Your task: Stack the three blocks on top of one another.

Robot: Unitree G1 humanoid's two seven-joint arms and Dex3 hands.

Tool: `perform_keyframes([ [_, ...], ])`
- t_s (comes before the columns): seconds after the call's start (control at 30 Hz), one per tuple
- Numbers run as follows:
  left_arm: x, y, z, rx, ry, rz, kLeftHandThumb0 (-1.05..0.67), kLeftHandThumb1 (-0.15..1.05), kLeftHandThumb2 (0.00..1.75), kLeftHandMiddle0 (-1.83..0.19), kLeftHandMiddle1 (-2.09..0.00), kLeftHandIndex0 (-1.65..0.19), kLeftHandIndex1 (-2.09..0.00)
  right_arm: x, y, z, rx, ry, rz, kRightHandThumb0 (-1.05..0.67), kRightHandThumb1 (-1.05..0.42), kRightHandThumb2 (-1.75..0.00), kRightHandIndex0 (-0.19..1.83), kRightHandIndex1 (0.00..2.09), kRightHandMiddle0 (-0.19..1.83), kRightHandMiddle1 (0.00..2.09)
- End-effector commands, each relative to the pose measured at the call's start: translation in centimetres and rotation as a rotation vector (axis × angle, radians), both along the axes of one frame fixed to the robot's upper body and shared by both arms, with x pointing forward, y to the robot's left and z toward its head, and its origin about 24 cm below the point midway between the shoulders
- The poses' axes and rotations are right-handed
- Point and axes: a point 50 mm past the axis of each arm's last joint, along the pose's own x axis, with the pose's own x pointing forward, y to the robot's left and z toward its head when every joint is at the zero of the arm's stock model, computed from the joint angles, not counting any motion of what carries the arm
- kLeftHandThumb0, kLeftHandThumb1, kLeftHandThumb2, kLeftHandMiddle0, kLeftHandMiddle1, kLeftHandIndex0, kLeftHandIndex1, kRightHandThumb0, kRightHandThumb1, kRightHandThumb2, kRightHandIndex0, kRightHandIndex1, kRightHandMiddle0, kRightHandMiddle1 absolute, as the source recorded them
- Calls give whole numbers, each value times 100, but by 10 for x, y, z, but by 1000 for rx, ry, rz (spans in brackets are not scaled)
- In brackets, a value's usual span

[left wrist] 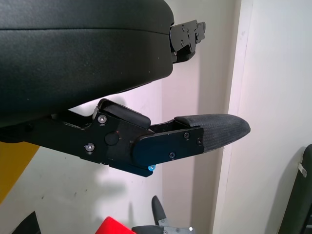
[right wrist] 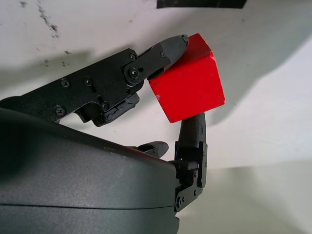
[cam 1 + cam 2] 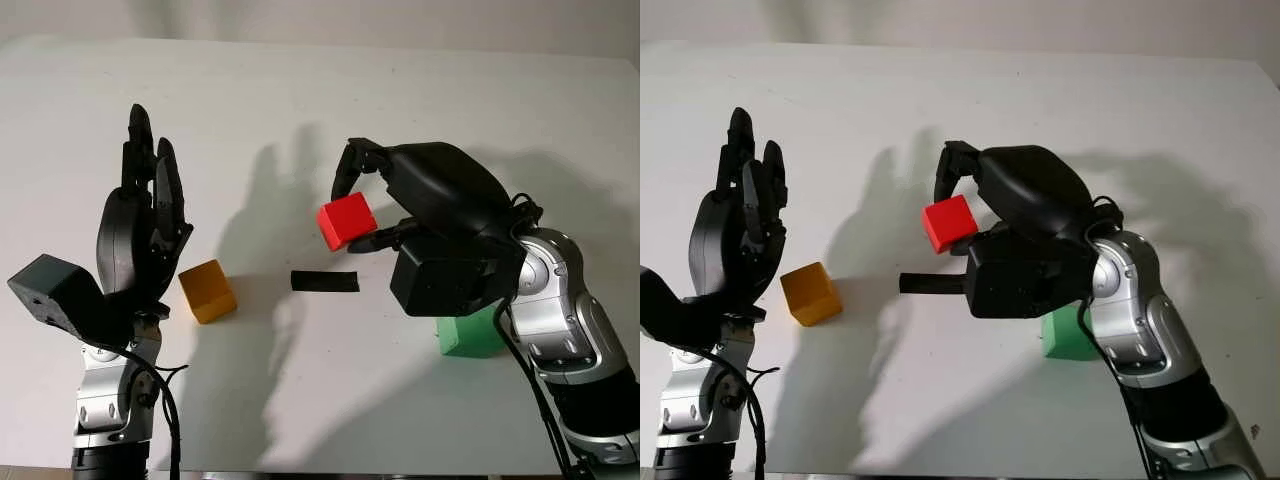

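- The right black three-finger hand (image 3: 362, 205) pinches the red cube block (image 3: 346, 221) between its fingertips (image 2: 174, 47), holding it in the air above the white table (image 3: 300, 90).
- The left black three-finger hand (image 3: 145, 215) is raised at the table's left side, open and holding nothing.
- The orange cube block (image 3: 207, 291) sits on the table just beside the left hand.
- The green block (image 3: 470, 335) sits on the table, partly hidden under the right arm.
- A strip of black tape (image 3: 324, 281) lies on the table between the orange and green blocks, below the red cube.

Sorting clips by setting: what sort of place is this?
Probably a robot test bench: a plain white table, three coloured blocks and a black tape mark. The right hand holds the red block; the left hand is open.
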Motion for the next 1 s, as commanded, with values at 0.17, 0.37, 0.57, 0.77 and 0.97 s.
perform_keyframes([
  [0.17, 0, -2, 4, -12, -17, -3, -77, 105, 57, 19, 0, 19, 0, -1, 5, -6, 45, 85, -4, -38, -102, -6, 38, 5, 30, 176],
  [0.37, -3, 1, 5, -9, -15, 4, -77, 105, 57, 19, 0, 19, 0, 6, 8, -17, 117, 227, -12, -40, -101, -5, 40, 6, 33, 179],
  [0.57, -5, 3, 4, 0, -8, 7, -78, 105, 55, 19, 0, 19, 0, 9, 11, -24, 209, 339, 5, -41, -101, -5, 38, 5, 37, 188],
  [0.77, -5, 4, 5, -2, -6, 14, -77, 105, 54, 19, 0, 19, 0, 13, 11, -31, 214, 412, -4, -43, -102, -6, 35, 4, 29, 186],
  [0.97, -6, 5, 6, -5, -4, 15, -77, 105, 53, 19, 0, 19, 0, 15, 12, -33, 197, 405, -5, -42, -101, -5, 36, 5, 30, 188],
])
